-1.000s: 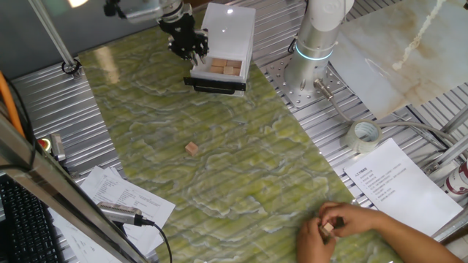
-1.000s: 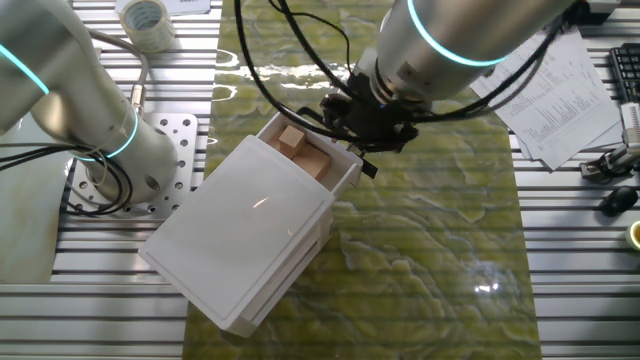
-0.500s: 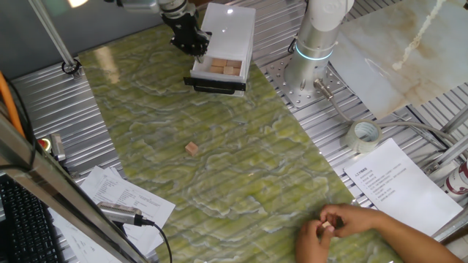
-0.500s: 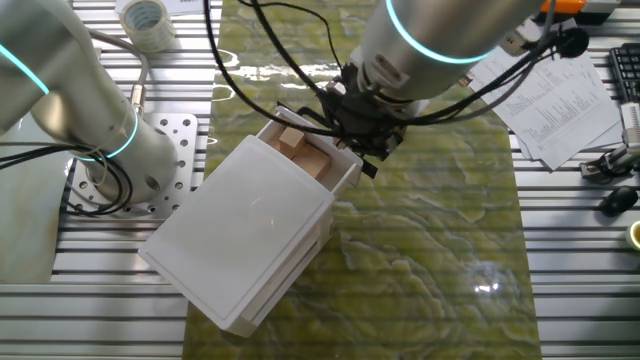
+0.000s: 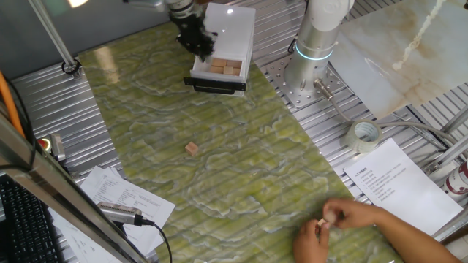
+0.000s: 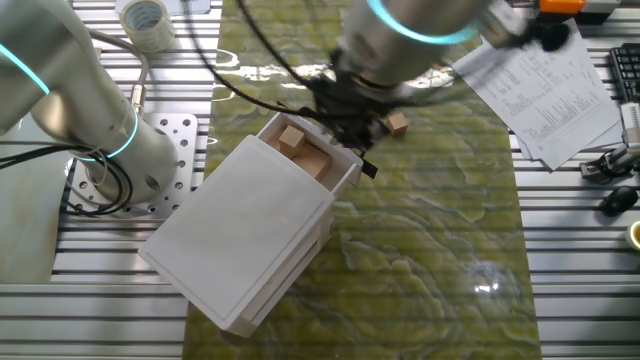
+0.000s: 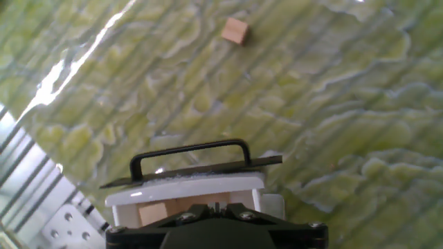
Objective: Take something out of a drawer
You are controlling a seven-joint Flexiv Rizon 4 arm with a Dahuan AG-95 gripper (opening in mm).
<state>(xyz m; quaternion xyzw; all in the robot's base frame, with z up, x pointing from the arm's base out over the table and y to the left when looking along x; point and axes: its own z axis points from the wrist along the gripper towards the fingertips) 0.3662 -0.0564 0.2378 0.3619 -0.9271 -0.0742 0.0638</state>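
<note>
1. Pincer (image 5: pixel 199 45) blurred, over the open drawer (image 5: pixel 216 71); jaw state cannot tell.
2. Blocks (image 6: pixel 300 150) lie in the drawer.
3. One block (image 5: pixel 191 148) lies apart on the surface (image 5: pixel 241 161).

Gripper (image 5: pixel 196 34): stays by the drawer's (image 5: pixel 217 71) rear left corner.
Person's hands (image 5: pixel 338 220): fingers move from cupped together to spread around a small piece.
</note>
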